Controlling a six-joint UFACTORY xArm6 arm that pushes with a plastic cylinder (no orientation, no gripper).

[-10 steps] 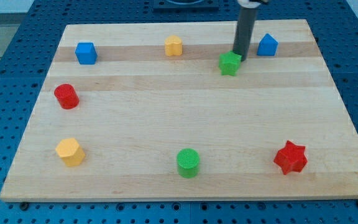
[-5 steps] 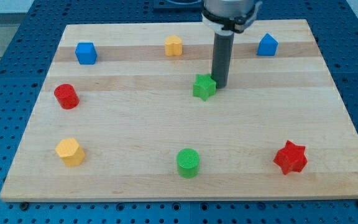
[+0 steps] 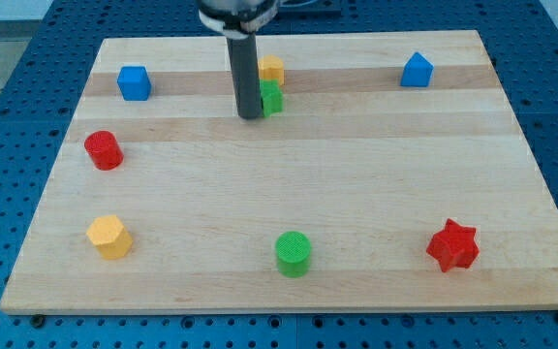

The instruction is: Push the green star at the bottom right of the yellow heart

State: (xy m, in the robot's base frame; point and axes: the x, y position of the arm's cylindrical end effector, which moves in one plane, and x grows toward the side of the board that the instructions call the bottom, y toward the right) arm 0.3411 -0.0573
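Note:
The green star [image 3: 272, 98] lies near the view's top, just below the yellow heart [image 3: 272, 69] and touching or nearly touching it. My rod hides the star's left part. My tip [image 3: 250, 115] rests on the board at the star's lower left, right against it.
A blue cube [image 3: 134, 82] sits at the top left, a blue block [image 3: 416, 70] at the top right. A red cylinder [image 3: 104, 150] is at the left, a yellow block [image 3: 109, 237] at the bottom left, a green cylinder [image 3: 294, 253] at the bottom middle, a red star [image 3: 452, 245] at the bottom right.
The green star went from the top right down-left toward the middle, then up-left to just under the yellow heart. My tip went from its right side to its lower left.

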